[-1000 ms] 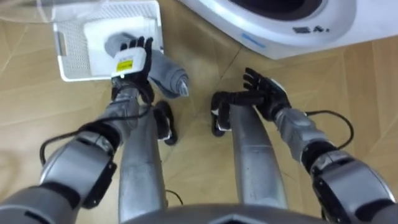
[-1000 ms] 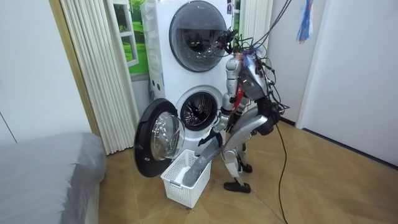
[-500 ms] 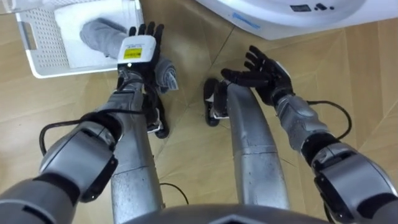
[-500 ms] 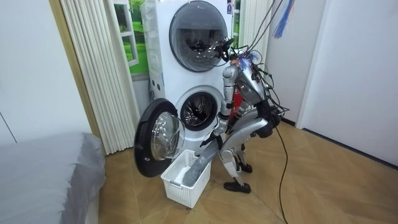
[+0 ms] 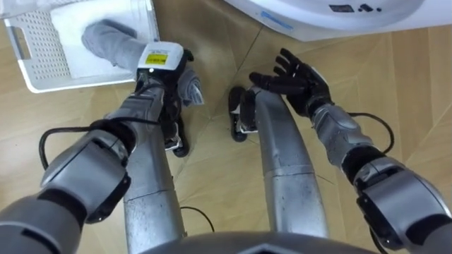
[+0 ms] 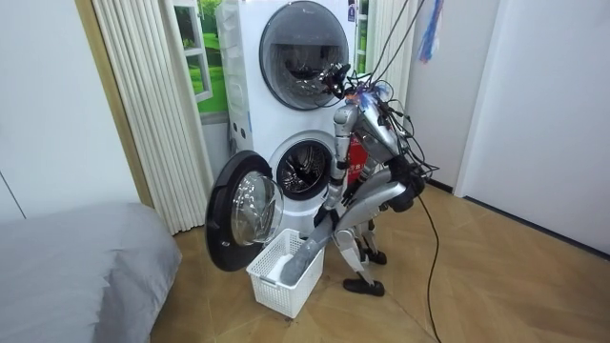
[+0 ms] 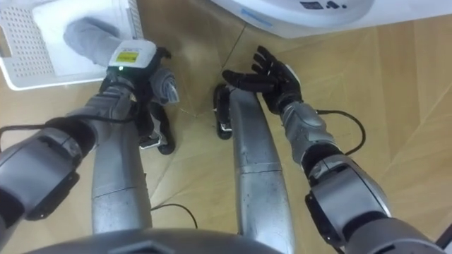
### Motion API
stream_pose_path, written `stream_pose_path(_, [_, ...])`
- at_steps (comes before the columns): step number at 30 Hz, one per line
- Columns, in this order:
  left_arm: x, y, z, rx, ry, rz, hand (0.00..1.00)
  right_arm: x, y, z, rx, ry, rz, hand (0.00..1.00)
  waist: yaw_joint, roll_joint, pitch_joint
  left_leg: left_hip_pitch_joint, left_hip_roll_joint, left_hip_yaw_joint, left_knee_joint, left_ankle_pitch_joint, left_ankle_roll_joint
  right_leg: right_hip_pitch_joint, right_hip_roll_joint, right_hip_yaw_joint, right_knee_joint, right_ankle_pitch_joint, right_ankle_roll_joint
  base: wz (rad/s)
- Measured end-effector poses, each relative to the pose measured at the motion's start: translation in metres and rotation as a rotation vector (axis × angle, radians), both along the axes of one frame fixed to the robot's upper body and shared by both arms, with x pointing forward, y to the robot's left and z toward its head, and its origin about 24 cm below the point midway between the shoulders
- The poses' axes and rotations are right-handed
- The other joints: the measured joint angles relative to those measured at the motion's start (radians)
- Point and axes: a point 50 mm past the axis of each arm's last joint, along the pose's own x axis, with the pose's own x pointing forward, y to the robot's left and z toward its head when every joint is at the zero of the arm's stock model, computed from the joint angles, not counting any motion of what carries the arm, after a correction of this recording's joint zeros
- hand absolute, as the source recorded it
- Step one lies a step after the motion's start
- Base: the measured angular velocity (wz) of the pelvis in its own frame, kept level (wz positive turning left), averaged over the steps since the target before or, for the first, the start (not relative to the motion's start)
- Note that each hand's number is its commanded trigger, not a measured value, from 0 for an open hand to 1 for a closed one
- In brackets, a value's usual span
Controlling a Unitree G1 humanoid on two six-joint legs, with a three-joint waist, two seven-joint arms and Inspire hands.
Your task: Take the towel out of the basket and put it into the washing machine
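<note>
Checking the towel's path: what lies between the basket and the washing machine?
Bare wooden floor lies between the basket and the washing machine, as the left eye view shows.

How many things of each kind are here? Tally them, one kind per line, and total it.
Grey towel: 1
White laundry basket: 1
Washing machine, door open: 1
Stacked machine above it, door shut: 1
Bed: 1
Total: 5

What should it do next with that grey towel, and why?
Probably lift the left robot hand straight up: its fingers look curled round the grey towel, which lies half in the white basket, half over its rim. The right robot hand hangs open, and the washing machine door stands open beside the basket.
</note>
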Motion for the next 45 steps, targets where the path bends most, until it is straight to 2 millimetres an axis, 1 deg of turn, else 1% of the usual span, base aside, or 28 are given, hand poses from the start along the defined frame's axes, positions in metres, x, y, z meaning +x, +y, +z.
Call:
stream_pose_path(3, [0.0,0.005,-0.001,0.036,0.04,0.005,1.0,0.001,0.003,0.001,0.015,0.002,0.012,0.0,-0.013,0.0,-0.0001,0.0,0.0,0.0,-0.001,0.0,0.0,0.0,-0.001,0.0,-0.001,-0.001,0.0,0.0])
stream_pose_path(7, [-0.002,0.005,-0.005,0.043,0.098,0.008,1.0,0.002,0.007,0.001,0.013,0.009,0.023,0.0,-0.02,-0.005,-0.0012,0.006,-0.001,0.004,-0.005,0.0,0.0,0.003,-0.003,0.002,-0.002,-0.001,0.0,0.0])
stream_pose_path(8, [-0.004,0.004,-0.008,0.04,0.122,0.009,1.0,0.002,0.007,0.0,0.005,0.014,0.028,0.0,-0.022,-0.009,-0.0012,0.016,-0.003,0.007,-0.012,0.0,0.0,0.011,-0.005,0.003,-0.007,-0.001,0.0,0.0])
stream_pose_path(11, [-0.012,0.004,-0.017,0.027,0.177,0.021,1.0,-0.003,0.008,-0.006,-0.02,0.039,0.046,0.0,-0.018,-0.01,-0.002,0.066,-0.002,0.008,-0.053,0.006,-0.002,0.063,-0.002,-0.002,-0.052,0.005,0.001,0.0])
stream_pose_path(13, [-0.015,0.005,-0.02,0.025,0.191,0.021,1.0,-0.006,0.009,-0.009,-0.031,0.058,0.06,0.0,-0.019,-0.011,-0.0025,0.103,-0.004,0.008,-0.088,0.013,-0.002,0.104,-0.001,-0.005,-0.088,0.01,0.004,0.03])
stream_pose_path(15, [-0.02,0.001,-0.025,0.01,0.21,0.007,1.0,-0.013,0.01,-0.015,-0.042,0.083,0.067,0.0,-0.014,-0.012,-0.0027,0.172,-0.016,0.011,-0.149,0.024,-0.001,0.172,-0.005,-0.003,-0.142,0.014,0.012,0.1])
stream_pose_path(17, [-0.025,-0.001,-0.029,-0.003,0.221,0.003,1.0,-0.018,0.008,-0.021,-0.061,0.113,0.069,0.0,-0.007,-0.012,-0.0027,0.231,-0.016,0.021,-0.201,0.033,0.001,0.23,-0.006,-0.003,-0.192,0.021,0.017,0.03])
stream_pose_path(20, [-0.032,-0.006,-0.035,-0.039,0.219,-0.018,1.0,-0.029,0.006,-0.029,-0.084,0.152,0.072,0.0,0.025,-0.011,-0.0034,0.34,-0.018,0.027,-0.281,0.044,-0.001,0.339,-0.003,-0.008,-0.275,0.033,0.023,-0.04])
stream_pose_path(21, [-0.035,-0.006,-0.037,-0.057,0.21,-0.02,1.0,-0.034,0.005,-0.033,-0.085,0.168,0.071,0.0,0.036,-0.009,-0.0043,0.378,-0.02,0.027,-0.309,0.049,-0.001,0.381,-0.007,-0.021,-0.305,0.034,0.023,0.04])
stream_pose_path(22, [-0.036,-0.006,-0.037,-0.072,0.201,-0.017,1.0,-0.036,0.005,-0.035,-0.088,0.173,0.074,0.0,0.041,-0.009,-0.0044,0.396,-0.023,0.025,-0.324,0.052,-0.001,0.401,-0.011,-0.028,-0.319,0.035,0.023,0.24])
stream_pose_path(23, [-0.038,-0.007,-0.038,-0.095,0.178,-0.009,1.0,-0.04,0.004,-0.037,-0.086,0.185,0.072,0.0,0.042,-0.008,-0.0049,0.429,-0.036,0.021,-0.354,0.064,-0.002,0.436,-0.025,-0.041,-0.34,0.036,0.023,0.36])
stream_pose_path(24, [-0.038,-0.006,-0.037,-0.12,0.147,-0.002,1.0,-0.042,0.004,-0.039,-0.082,0.19,0.07,0.0,0.044,-0.006,-0.0063,0.457,-0.043,0.022,-0.381,0.074,0.0,0.467,-0.036,-0.053,-0.359,0.037,0.024,0.39])
stream_pose_path(25, [-0.038,-0.005,-0.036,-0.134,0.129,0.004,1.0,-0.044,0.004,-0.04,-0.081,0.193,0.069,0.0,0.048,-0.005,-0.0064,0.471,-0.048,0.02,-0.391,0.078,0.001,0.481,-0.04,-0.056,-0.368,0.037,0.024,0.27])
stream_pose_path(27, [-0.035,0.002,-0.029,-0.196,0.045,0.05,1.0,-0.043,0.002,-0.039,-0.084,0.187,0.067,0.0,0.071,-0.002,-0.0062,0.528,-0.052,0.019,-0.434,0.087,0.001,0.538,-0.046,-0.069,-0.404,0.046,0.026,0.08])
stream_pose_path(29, [-0.034,0.01,-0.025,-0.237,-0.035,0.099,1.0,-0.042,0.002,-0.038,-0.085,0.18,0.067,0.0,0.071,0.001,-0.0073,0.566,-0.053,0.019,-0.464,0.096,0.001,0.579,-0.055,-0.081,-0.428,0.047,0.026,0.1])
stream_pose_path(31, [-0.032,0.016,-0.018,-0.29,-0.121,0.144,1.0,-0.041,-0.001,-0.037,-0.088,0.171,0.058,0.0,0.079,0.005,-0.0095,0.598,-0.056,0.018,-0.49,0.1,0.002,0.613,-0.057,-0.089,-0.453,0.05,0.03,0.14])
stream_pose_path(32, [-0.03,0.016,-0.012,-0.332,-0.179,0.165,1.0,-0.039,-0.005,-0.035,-0.093,0.162,0.049,0.0,0.087,0.005,-0.0096,0.613,-0.068,0.012,-0.505,0.108,0.003,0.631,-0.061,-0.095,-0.465,0.052,0.032,0.23])
stream_pose_path(33, [-0.027,0.014,-0.007,-0.376,-0.226,0.181,1.0,-0.039,-0.008,-0.035,-0.11,0.161,0.05,0.0,0.091,0.005,-0.0097,0.628,-0.072,0.008,-0.522,0.119,0.006,0.645,-0.074,-0.106,-0.474,0.054,0.034,0.25])
stream_pose_path(34, [-0.026,0.013,-0.004,-0.392,-0.247,0.184,1.0,-0.039,-0.009,-0.035,-0.118,0.16,0.055,0.0,0.093,0.005,-0.0098,0.635,-0.074,0.009,-0.531,0.123,0.007,0.651,-0.075,-0.106,-0.48,0.057,0.035,0.2])
stream_pose_path(35, [-0.023,0.01,0.001,-0.434,-0.276,0.191,1.0,-0.038,-0.01,-0.034,-0.134,0.155,0.066,0.0,0.102,0.006,-0.0101,0.645,-0.078,0.007,-0.546,0.133,0.007,0.663,-0.076,-0.109,-0.497,0.064,0.036,0.07])
stream_pose_path(37, [-0.024,0.0,0.004,-0.536,-0.299,0.221,1.0,-0.036,-0.007,-0.031,-0.133,0.138,0.084,0.0,0.119,0.009,-0.0121,0.653,-0.081,0.008,-0.575,0.149,0.008,0.672,-0.076,-0.114,-0.525,0.078,0.039,0.02])
stream_pose_path(40, [-0.026,-0.009,0.008,-0.659,-0.313,0.261,1.0,-0.037,-0.003,-0.032,-0.14,0.135,0.109,0.0,0.122,0.01,-0.0124,0.654,-0.083,0.009,-0.584,0.156,0.01,0.673,-0.076,-0.112,-0.527,0.085,0.039,0.04])
stream_pose_path(42, [-0.032,-0.022,0.009,-0.826,-0.285,0.32,1.0,-0.04,-0.001,-0.033,-0.149,0.129,0.132,0.0,0.129,0.01,-0.0148,0.657,-0.092,0.008,-0.597,0.165,0.013,0.674,-0.084,-0.114,-0.529,0.088,0.042,0.08])
stream_pose_path(44, [-0.038,-0.028,0.006,-0.933,-0.227,0.353,1.0,-0.042,0.003,-0.033,-0.167,0.123,0.166,0.0,0.13,0.009,-0.0159,0.661,-0.097,0.008,-0.601,0.167,0.015,0.674,-0.088,-0.112,-0.527,0.09,0.043,0.0])
stream_pose_path(45, [-0.04,-0.033,0.004,-1.011,-0.175,0.374,1.0,-0.044,0.004,-0.035,-0.166,0.123,0.174,0.0,0.128,0.009,-0.0192,0.661,-0.098,0.006,-0.601,0.17,0.015,0.674,-0.089,-0.111,-0.527,0.091,0.044,0.0])
